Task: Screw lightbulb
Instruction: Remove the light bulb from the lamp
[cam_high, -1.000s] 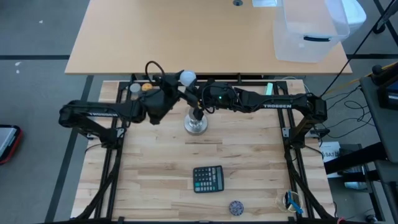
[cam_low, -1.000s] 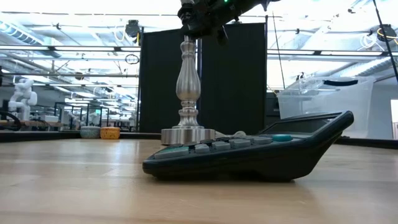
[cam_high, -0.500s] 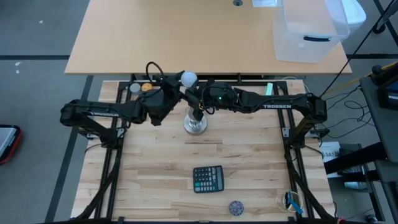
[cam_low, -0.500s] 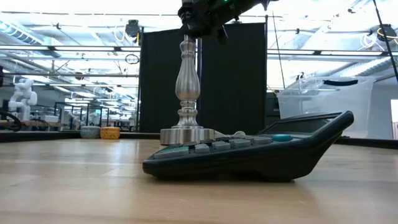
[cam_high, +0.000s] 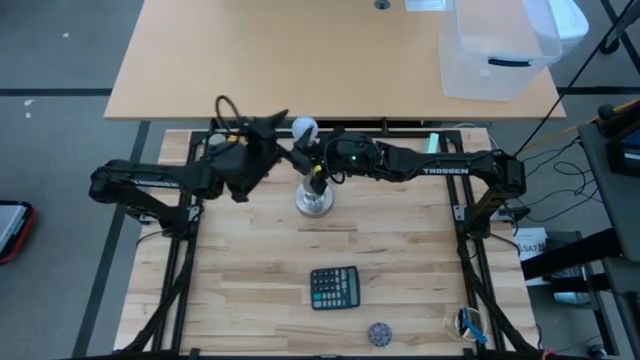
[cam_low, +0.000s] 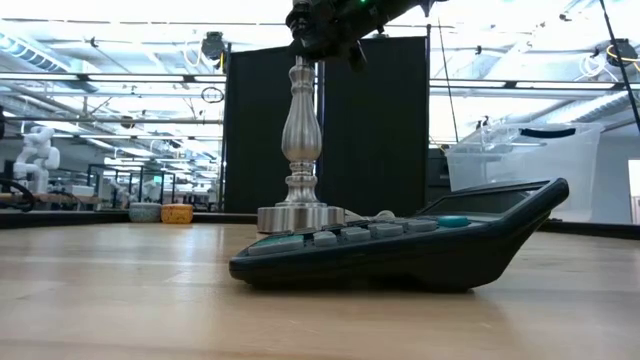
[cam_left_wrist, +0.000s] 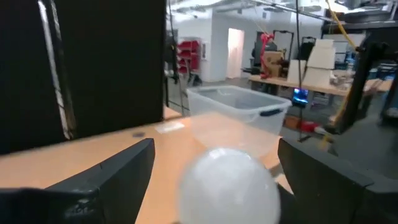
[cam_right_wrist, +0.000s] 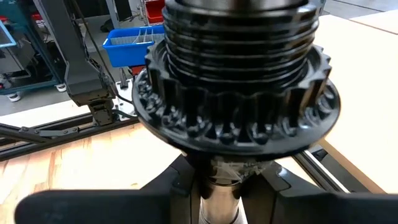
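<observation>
so the lightbulb (cam_high: 304, 127) sits up in the dark socket on top of the silver stand (cam_high: 314, 199), left gripper (cam_high: 287, 133) spread wide either side of it without touching, while the right gripper (cam_high: 318, 172) is pinched on the stand's neck just below

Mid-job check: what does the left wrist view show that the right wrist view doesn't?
Only the left wrist view shows the lightbulb, sitting between the left claw's open fingers, with a clear plastic bin on the tan table behind. Only the right wrist view shows the stand's dark ribbed socket close up, the right claw shut on the silver stem just beneath it. Both share the room beyond.
</observation>
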